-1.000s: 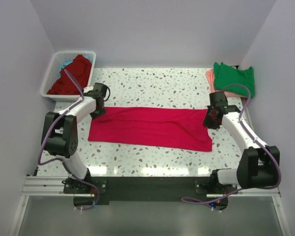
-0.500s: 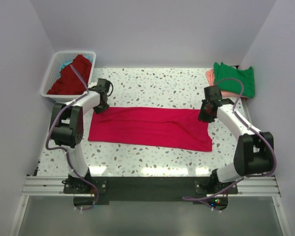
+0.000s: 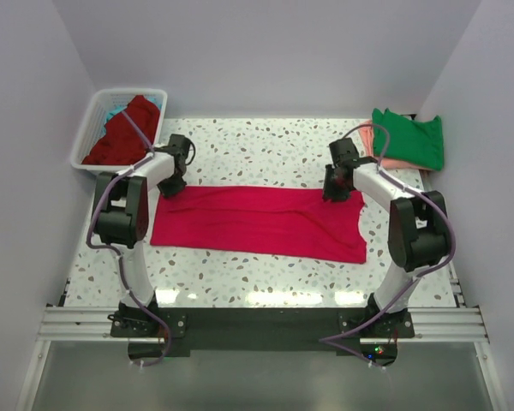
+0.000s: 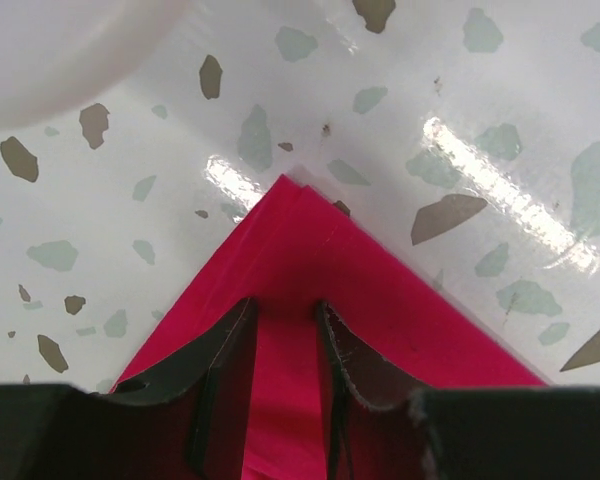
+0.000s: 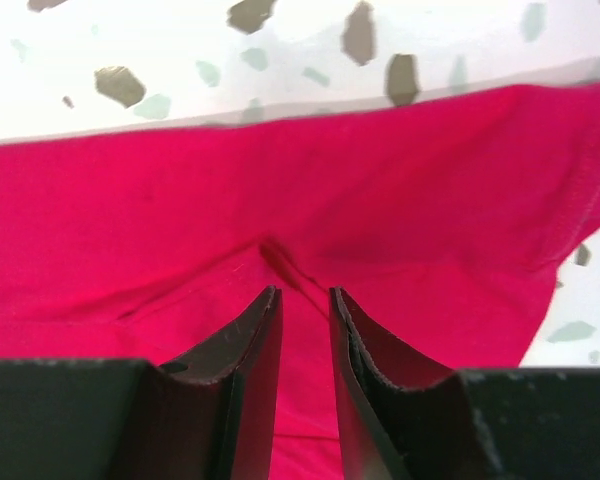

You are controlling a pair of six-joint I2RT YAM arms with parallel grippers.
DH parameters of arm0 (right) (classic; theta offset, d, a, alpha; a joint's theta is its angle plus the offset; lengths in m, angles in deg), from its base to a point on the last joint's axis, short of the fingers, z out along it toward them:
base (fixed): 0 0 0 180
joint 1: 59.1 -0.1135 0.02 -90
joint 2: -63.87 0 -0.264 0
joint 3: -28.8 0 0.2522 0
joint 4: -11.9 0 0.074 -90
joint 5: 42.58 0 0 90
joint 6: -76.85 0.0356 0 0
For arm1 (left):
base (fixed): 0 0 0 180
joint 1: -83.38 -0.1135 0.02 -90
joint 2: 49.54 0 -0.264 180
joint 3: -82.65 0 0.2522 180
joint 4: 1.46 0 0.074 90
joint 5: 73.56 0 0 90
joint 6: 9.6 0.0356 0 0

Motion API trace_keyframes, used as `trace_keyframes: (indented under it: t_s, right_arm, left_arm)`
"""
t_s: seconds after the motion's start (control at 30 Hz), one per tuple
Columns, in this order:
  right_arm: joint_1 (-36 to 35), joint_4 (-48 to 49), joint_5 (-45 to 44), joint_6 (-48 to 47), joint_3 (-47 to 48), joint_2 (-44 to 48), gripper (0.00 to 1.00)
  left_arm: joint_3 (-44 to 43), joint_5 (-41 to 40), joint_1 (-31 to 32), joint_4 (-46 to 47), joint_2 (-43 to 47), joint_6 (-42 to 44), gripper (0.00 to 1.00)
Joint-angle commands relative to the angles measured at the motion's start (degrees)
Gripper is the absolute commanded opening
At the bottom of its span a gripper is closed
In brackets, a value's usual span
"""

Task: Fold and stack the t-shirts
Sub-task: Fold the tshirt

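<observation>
A bright crimson-pink t-shirt (image 3: pixel 257 223) lies folded into a long flat band across the middle of the table. My left gripper (image 3: pixel 170 187) sits at its far left corner, with the jaws part open on the cloth (image 4: pixel 285 310). My right gripper (image 3: pixel 332 193) is over the shirt's far edge towards the right, jaws part open just above the cloth (image 5: pixel 305 295). A green t-shirt (image 3: pixel 407 137) lies on a salmon-pink one (image 3: pixel 368 137) at the far right. A dark red t-shirt (image 3: pixel 124 133) and a bit of teal cloth (image 3: pixel 113 111) are in the basket.
The white slatted basket (image 3: pixel 86 137) stands at the far left corner, just behind my left arm. The speckled tabletop (image 3: pixel 257 150) shows behind and in front of the pink shirt. Walls close in the left, right and back sides.
The right gripper moved away from me and inward over the shirt's far edge; the left one barely moved. The shirt's right end has puckered and its left end shifted slightly.
</observation>
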Motion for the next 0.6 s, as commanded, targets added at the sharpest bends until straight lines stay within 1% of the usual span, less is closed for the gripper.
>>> trace_keyframes:
  t_s: [0.0,0.2,0.57]
  right_arm:
    - [-1.7,0.8,1.3,-0.9,3.0,-1.2,0.3]
    - [-3.3,1.4,1.7,-1.1,3.0,-3.2,0.31]
    - [-5.4,1.8,1.9,-1.3,6.7,-7.5,0.31]
  left_arm:
    - [-1.6,-3.3,-2.0,-3.1,-1.7,-0.6,0.34]
    - [-2.6,-2.8,-2.2,-3.1,-1.7,-0.1,0.34]
    - [-2.1,-1.1,-2.2,-1.9,-1.5,1.1,0.34]
